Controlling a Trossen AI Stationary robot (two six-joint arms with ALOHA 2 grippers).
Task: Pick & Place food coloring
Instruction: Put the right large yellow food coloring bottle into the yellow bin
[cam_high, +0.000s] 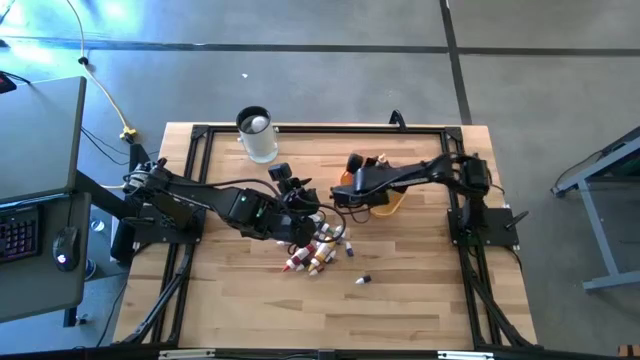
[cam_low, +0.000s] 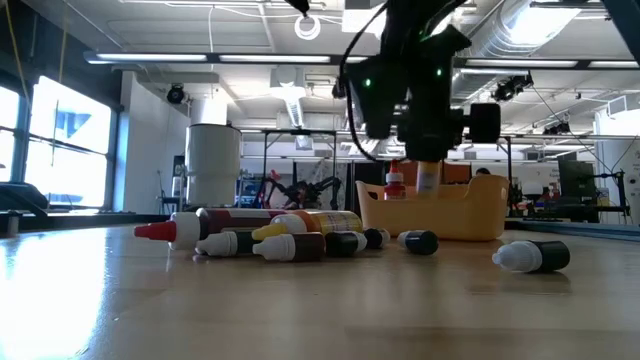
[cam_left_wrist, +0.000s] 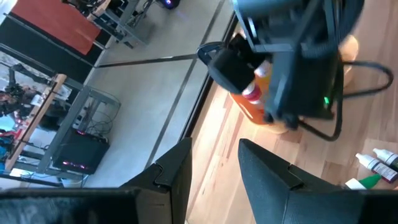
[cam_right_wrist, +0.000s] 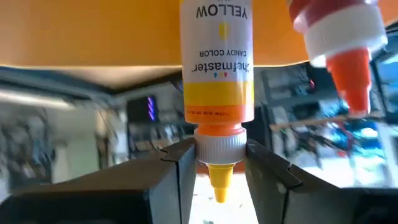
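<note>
The food coloring bottles lie in a pile (cam_high: 318, 250) (cam_low: 270, 235) on the table's middle, on their sides. One white-capped dark bottle (cam_high: 362, 281) (cam_low: 530, 257) lies apart, nearer the near edge. My right gripper (cam_high: 350, 188) (cam_right_wrist: 217, 163) hangs over the orange-yellow tray (cam_high: 397, 203) (cam_low: 440, 215) and is shut on a yellow bottle (cam_right_wrist: 217, 68) (cam_low: 427, 178). A red-capped bottle (cam_low: 395, 183) (cam_right_wrist: 339, 43) stands in the tray beside it. My left gripper (cam_high: 305, 215) (cam_left_wrist: 214, 165) is open, just beyond the pile's far side, holding nothing. My right gripper pinches the yellow bottle by the white collar of its cap (cam_right_wrist: 217, 146) between its two fingers. The fingers point more sideways than down. The bottle hangs below them, body downward; the tray's wall hides its lower end.
A tall white cup with a dark rim (cam_high: 257, 132) (cam_low: 213, 165) stands near the table's far edge, left of the tray. A black frame (cam_high: 300, 130) runs round the tabletop. Bare wood lies toward the near edge.
</note>
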